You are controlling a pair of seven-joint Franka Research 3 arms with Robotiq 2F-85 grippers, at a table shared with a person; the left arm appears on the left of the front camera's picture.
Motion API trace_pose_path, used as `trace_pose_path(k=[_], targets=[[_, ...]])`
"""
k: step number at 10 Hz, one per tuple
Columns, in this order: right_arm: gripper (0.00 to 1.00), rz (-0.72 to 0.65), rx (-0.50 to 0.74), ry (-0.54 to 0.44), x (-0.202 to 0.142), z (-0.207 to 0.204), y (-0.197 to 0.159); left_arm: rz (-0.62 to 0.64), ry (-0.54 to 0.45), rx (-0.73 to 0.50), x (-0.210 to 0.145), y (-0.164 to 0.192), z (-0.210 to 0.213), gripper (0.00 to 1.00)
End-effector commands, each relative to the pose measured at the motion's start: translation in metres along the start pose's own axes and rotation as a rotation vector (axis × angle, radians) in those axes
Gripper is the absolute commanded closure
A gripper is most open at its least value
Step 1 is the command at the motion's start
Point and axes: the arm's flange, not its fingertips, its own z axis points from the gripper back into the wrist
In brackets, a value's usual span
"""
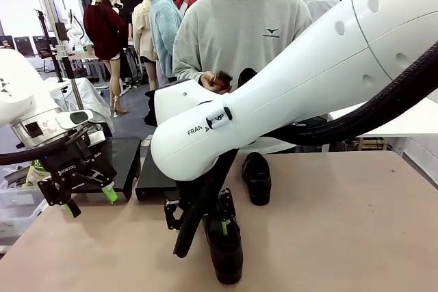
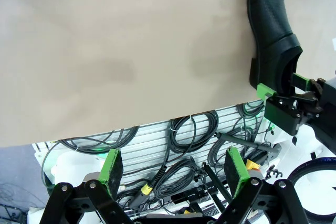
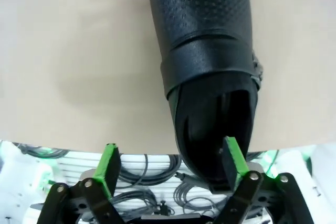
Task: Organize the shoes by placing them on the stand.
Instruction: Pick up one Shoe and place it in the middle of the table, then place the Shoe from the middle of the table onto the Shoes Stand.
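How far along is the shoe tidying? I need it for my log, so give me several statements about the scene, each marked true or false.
1. The robot's right hand is clamped on the near glossy black leather dress shoe. False: its fingers stand open at the shoe's heel end.
2. That shoe rests on the tan table. True.
3. A second black leather shoe lies on the table farther off. True.
4. The left hand holds a shoe. False: it is open, holding nothing.
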Motion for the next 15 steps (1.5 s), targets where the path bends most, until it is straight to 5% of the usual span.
trace_pose_path(k=[1,6,9,12,15], targets=[[0.0,-0.028,0.023,0.006,-0.012,0.002,-0.016,0.0,0.004,-0.006,-0.001,0.001,0.0,0.0],[0.0,0.001,0.039,0.049,-0.019,0.017,-0.033,0.0,0.004,-0.006,-0.001,0.001,0.0,0.0],[0.0,-0.031,0.039,-0.022,-0.046,0.064,-0.065,0.0,0.004,-0.006,-0.001,0.001,0.0,0.0],[0.0,-0.136,0.11,0.016,-0.059,0.094,-0.16,0.0,0.004,-0.006,-0.001,0.001,0.0,0.0],[0.0,-0.18,0.084,0.158,-0.049,0.055,-0.27,0.0,0.004,-0.006,-0.001,0.001,0.0,0.0]])
